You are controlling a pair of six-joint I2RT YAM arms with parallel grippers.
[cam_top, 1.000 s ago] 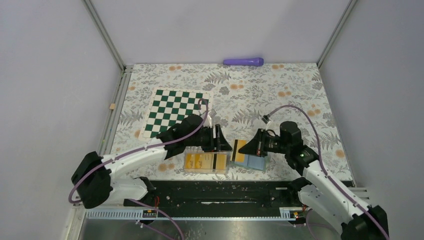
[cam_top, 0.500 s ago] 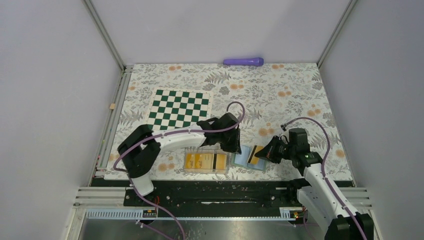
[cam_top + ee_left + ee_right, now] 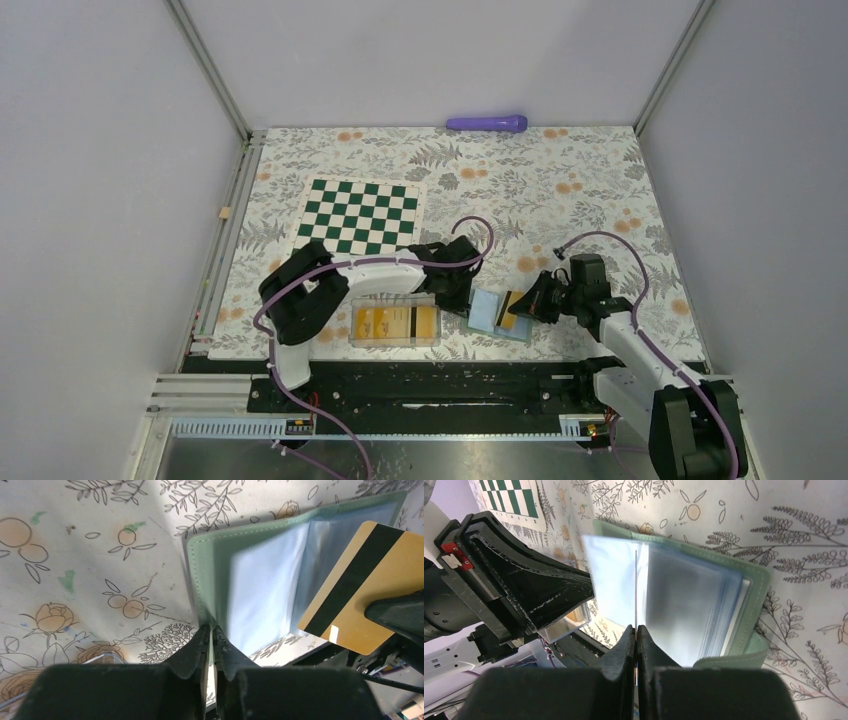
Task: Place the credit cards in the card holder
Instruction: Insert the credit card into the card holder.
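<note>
The sage-green card holder [image 3: 487, 311] lies open on the floral mat, its light blue sleeves up. My left gripper [image 3: 464, 299] is shut on the edge of its left cover [image 3: 200, 570]; the pinch shows in the left wrist view [image 3: 211, 628]. My right gripper [image 3: 527, 306] is shut on one orange-yellow credit card [image 3: 512, 309], stripe side showing [image 3: 370, 595], held tilted over the holder's right half. In the right wrist view the card [image 3: 636, 587] is edge-on above the sleeves [image 3: 689, 600], gripped at the jaw tips [image 3: 636, 628]. More cards [image 3: 392, 322] lie in the clear box.
The clear plastic box [image 3: 358, 304] sits just left of the holder, near the mat's front edge. A green-and-white chequered board [image 3: 360, 213] lies behind it. A purple cylinder [image 3: 487, 123] rests at the back wall. Black rail [image 3: 450, 380] runs along the front.
My left gripper came down to the holder's left cover, and closed on it. The clear box slid left. My right gripper drew the card right and came lower.
</note>
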